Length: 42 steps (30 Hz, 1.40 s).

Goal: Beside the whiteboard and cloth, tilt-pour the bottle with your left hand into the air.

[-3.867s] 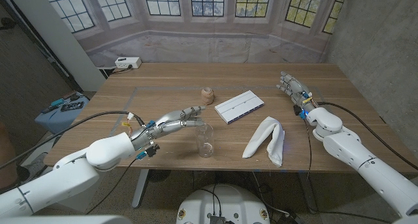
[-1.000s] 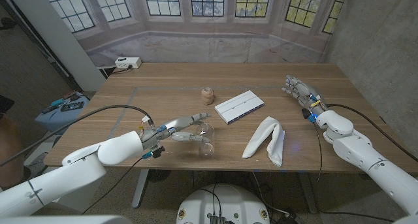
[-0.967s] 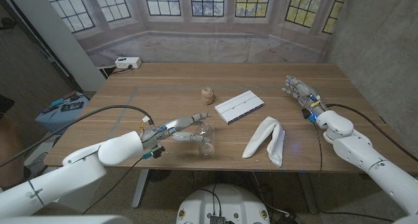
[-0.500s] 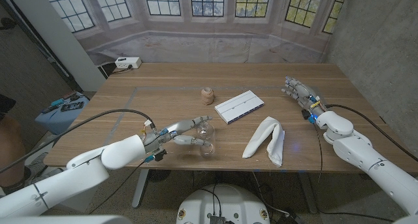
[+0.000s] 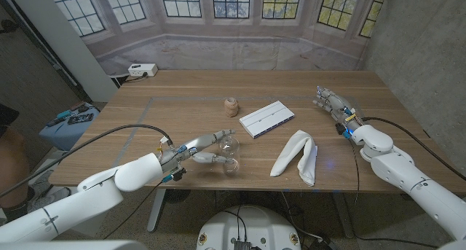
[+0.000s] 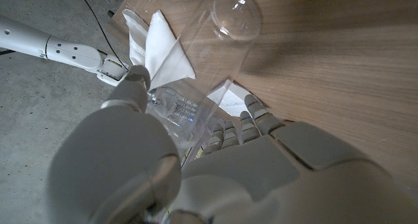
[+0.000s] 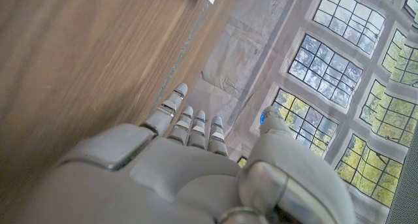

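Left hand (image 5: 202, 149) has its fingers open round the clear bottle (image 5: 228, 154), cloth (image 5: 297, 157) and whiteboard (image 5: 267, 119) beyond its fingertips; grasp not yet closed, lift and tilt-pour left; right hand (image 5: 331, 103) idle, fingers spread.

Bare table (image 5: 145, 115) lies left of the bottle (image 5: 228, 152); cloth (image 5: 297, 157) and whiteboard (image 5: 267, 119) crowd its right.

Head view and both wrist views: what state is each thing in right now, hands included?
Clear plastic bottle: upright, between the left hand's open fingers near the table's front edge.
Left hand: fingers open around the bottle.
Right hand: holds nothing, fingers apart.
White folded cloth: lying crumpled on the table.
White rectangular whiteboard: lying flat.
Small wooden knob-shaped piece: standing beside the whiteboard, untouched.
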{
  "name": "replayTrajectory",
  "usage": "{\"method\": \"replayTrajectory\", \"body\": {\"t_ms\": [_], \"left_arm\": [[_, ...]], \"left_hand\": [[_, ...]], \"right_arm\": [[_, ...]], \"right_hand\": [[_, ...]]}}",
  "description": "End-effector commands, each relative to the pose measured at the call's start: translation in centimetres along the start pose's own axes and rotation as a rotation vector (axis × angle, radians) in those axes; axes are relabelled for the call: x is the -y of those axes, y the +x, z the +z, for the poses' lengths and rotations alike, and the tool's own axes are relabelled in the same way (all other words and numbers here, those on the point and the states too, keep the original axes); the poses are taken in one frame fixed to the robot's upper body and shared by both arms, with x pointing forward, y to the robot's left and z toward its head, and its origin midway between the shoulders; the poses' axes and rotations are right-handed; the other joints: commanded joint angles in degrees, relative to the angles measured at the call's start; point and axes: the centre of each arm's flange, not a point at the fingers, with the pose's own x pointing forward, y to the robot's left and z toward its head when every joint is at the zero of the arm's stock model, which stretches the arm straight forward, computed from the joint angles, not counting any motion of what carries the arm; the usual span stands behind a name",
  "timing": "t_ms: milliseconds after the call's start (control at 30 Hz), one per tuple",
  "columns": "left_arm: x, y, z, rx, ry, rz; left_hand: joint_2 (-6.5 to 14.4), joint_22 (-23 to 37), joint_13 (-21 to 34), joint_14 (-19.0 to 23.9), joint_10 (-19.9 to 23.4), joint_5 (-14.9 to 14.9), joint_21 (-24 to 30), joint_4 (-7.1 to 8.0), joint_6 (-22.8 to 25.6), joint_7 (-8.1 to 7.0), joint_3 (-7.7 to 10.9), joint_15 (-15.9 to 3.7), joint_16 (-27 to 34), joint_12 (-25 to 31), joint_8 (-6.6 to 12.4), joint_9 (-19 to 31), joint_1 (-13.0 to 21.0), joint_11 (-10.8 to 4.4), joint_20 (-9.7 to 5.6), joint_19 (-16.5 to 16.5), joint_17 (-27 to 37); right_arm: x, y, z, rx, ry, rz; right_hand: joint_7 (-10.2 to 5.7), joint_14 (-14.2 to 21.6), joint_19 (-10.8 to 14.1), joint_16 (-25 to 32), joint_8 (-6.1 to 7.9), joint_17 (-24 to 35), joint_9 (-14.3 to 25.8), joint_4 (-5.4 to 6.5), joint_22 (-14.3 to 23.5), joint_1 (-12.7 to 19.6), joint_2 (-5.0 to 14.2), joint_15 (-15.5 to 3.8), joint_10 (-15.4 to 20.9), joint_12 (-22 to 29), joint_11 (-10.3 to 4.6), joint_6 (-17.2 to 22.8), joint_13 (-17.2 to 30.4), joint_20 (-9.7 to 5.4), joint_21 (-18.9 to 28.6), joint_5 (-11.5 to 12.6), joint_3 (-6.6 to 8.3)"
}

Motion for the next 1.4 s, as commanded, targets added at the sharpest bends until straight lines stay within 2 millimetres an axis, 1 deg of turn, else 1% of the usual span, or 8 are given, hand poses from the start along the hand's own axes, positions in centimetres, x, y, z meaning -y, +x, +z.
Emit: {"method": "replayTrajectory", "body": {"t_ms": [33, 167, 267, 433, 933, 1033, 1167, 1400], "left_arm": [[0.1, 0.8, -0.8, 0.015, 0.005, 0.004], [0.4, 1.3, -0.8, 0.028, 0.004, 0.002], [0.6, 1.6, -0.8, 0.035, 0.001, 0.006], [1.1, 2.0, -0.9, 0.047, -0.003, 0.011], [2.3, 2.6, -1.4, 0.076, -0.038, 0.046], [2.5, 2.7, -1.6, 0.081, -0.046, 0.057], [2.7, 2.7, -1.8, 0.083, -0.055, 0.071], [2.8, 2.8, -2.2, 0.093, -0.079, 0.094]], "left_hand": [[0.1, 0.1, 0.1, 0.5, 0.5, 0.2, -0.1, 0.43, 0.6, 0.00, 0.00, -0.14, 0.3, 0.4, 0.36, 0.2, 1.0, -0.02, -0.24, 0.7, 0.3], [0.1, 0.1, 0.1, 0.8, 0.7, 0.2, -0.2, 0.50, 0.7, -0.04, -0.04, -0.16, 0.3, 0.4, 0.38, 0.2, 1.1, -0.03, -0.33, 0.9, 0.3], [0.0, 0.1, 0.1, 1.2, 1.6, 0.2, -0.3, 0.63, 1.2, -0.14, -0.15, -0.37, 0.4, 0.8, 0.50, 0.2, 1.5, -0.77, -0.25, 1.2, 0.3], [-0.2, 0.2, 0.3, 3.9, 3.7, 0.1, -0.3, 0.87, 2.9, -0.11, -0.52, -1.43, 1.0, 1.5, 0.87, 0.3, 2.2, -1.15, -0.55, 2.6, 0.4], [-0.7, 0.5, 1.4, 10.7, 9.4, 0.1, 0.4, 1.08, 9.4, -0.14, -1.96, -3.28, 2.1, 3.4, 1.97, 0.5, 4.7, -1.97, -0.53, 8.9, 0.7], [-0.7, 0.6, 1.6, 12.7, 11.9, 0.2, 0.6, 1.09, 11.4, -0.28, -2.30, -3.74, 2.4, 4.3, 2.36, 0.6, 5.5, -2.99, -0.39, 10.3, 0.7], [-0.3, 0.7, 2.0, 15.3, 14.4, 0.1, 0.9, 1.35, 14.5, -0.56, -2.87, -4.90, 2.8, 5.1, 3.05, 0.7, 6.2, -3.36, -0.62, 12.2, 0.8], [0.9, 0.9, 2.9, 20.0, 19.5, -0.1, 1.6, 1.64, 20.6, -2.45, -3.92, -7.04, 4.0, 6.7, 4.54, 1.0, 7.5, -5.80, -0.74, 15.5, 1.2]], "right_arm": [[-0.3, -0.2, -0.5, -0.006, -0.007, 0.009], [-0.3, -0.5, -0.6, -0.007, -0.008, 0.008], [-0.2, -0.7, -0.7, -0.008, -0.009, 0.007], [0.0, -1.0, -0.8, -0.009, -0.013, 0.005], [-0.1, -1.4, -1.2, -0.020, -0.023, 0.017], [-0.2, -1.4, -1.3, -0.020, -0.024, 0.019], [-0.3, -1.4, -1.4, -0.024, -0.026, 0.022], [-0.6, -1.4, -1.5, -0.030, -0.029, 0.025]], "right_hand": [[0.11, 0.6, 0.4, 0.3, 0.21, 0.1, 0.1, -0.18, 0.1, 0.6, -0.02, 0.03, 0.7, 0.2, 0.09, 0.2, 0.2, 0.34, 0.0, -0.1, 0.09], [0.06, 0.6, 0.5, 0.3, 0.22, 0.1, 0.1, -0.19, 0.1, 0.6, -0.02, 0.04, 0.7, 0.2, 0.08, 0.2, 0.2, 0.36, 0.0, -0.1, 0.09], [0.09, 0.6, 0.5, 0.3, 0.22, 0.1, 0.1, -0.20, 0.1, 0.6, -0.02, 0.03, 0.6, 0.2, 0.10, 0.2, 0.2, 0.37, 0.0, -0.1, 0.10], [0.08, 0.7, 0.5, 0.3, 0.22, 0.1, 0.1, -0.22, 0.1, 0.6, -0.03, 0.07, 0.7, 0.2, 0.04, 0.2, 0.2, 0.40, 0.0, -0.1, 0.10], [0.10, 0.7, 0.6, 0.3, 0.23, 0.1, 0.1, -0.25, 0.1, 0.6, 0.01, 0.04, 0.7, 0.2, -0.10, 0.3, 0.2, 0.59, 0.0, -0.1, 0.12], [0.06, 0.6, 0.6, 0.3, 0.22, 0.1, 0.1, -0.25, 0.1, 0.6, 0.02, 0.05, 0.7, 0.2, -0.12, 0.2, 0.2, 0.60, 0.0, -0.1, 0.12], [0.09, 0.7, 0.6, 0.3, 0.22, 0.1, 0.1, -0.26, 0.1, 0.6, 0.02, 0.04, 0.7, 0.2, -0.07, 0.3, 0.2, 0.63, 0.0, -0.1, 0.12], [0.06, 0.7, 0.7, 0.4, 0.22, 0.1, 0.1, -0.28, 0.1, 0.7, 0.03, 0.04, 0.7, 0.2, -0.05, 0.3, 0.2, 0.63, 0.0, -0.1, 0.13]]}}
